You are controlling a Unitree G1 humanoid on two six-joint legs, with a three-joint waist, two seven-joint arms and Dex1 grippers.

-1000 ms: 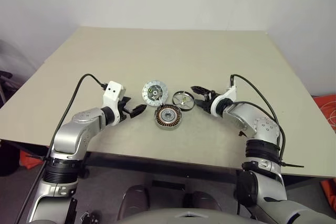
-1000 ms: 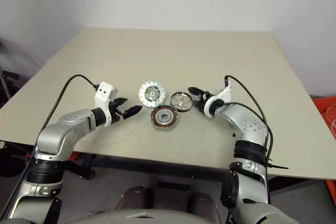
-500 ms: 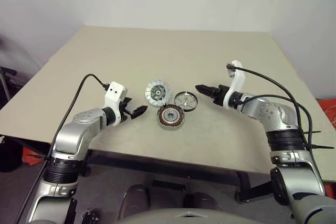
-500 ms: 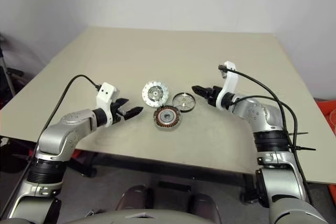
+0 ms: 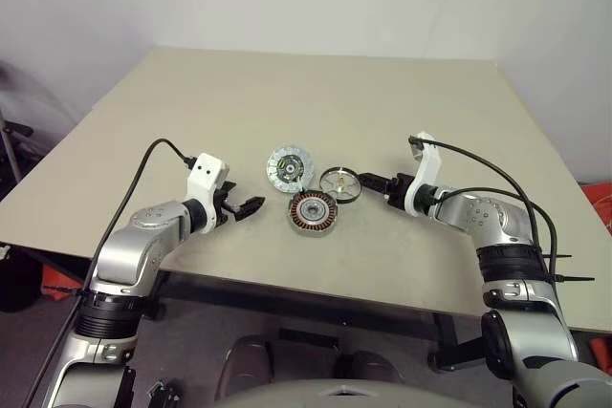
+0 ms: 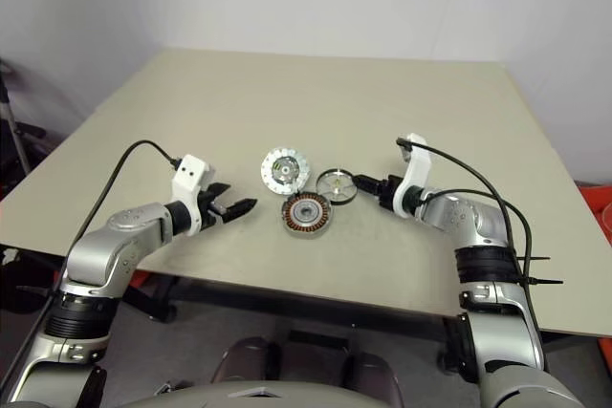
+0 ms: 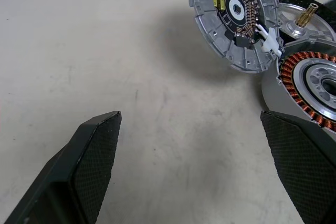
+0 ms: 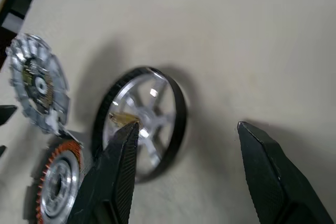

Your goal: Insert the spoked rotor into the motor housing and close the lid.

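While a plain white wall is standing behind it, the tan table [image 5: 287, 93] is holding three parts close together near its front edge: the lid [image 5: 286, 168], the spoked rotor [image 5: 338, 183] beside it, and the motor housing [image 5: 313, 213] just in front. I am holding my left pincer [image 5: 251, 205] wide apart beside the housing. My right pincer [image 5: 369, 181] is reaching toward the rotor, spread and gripping nothing.
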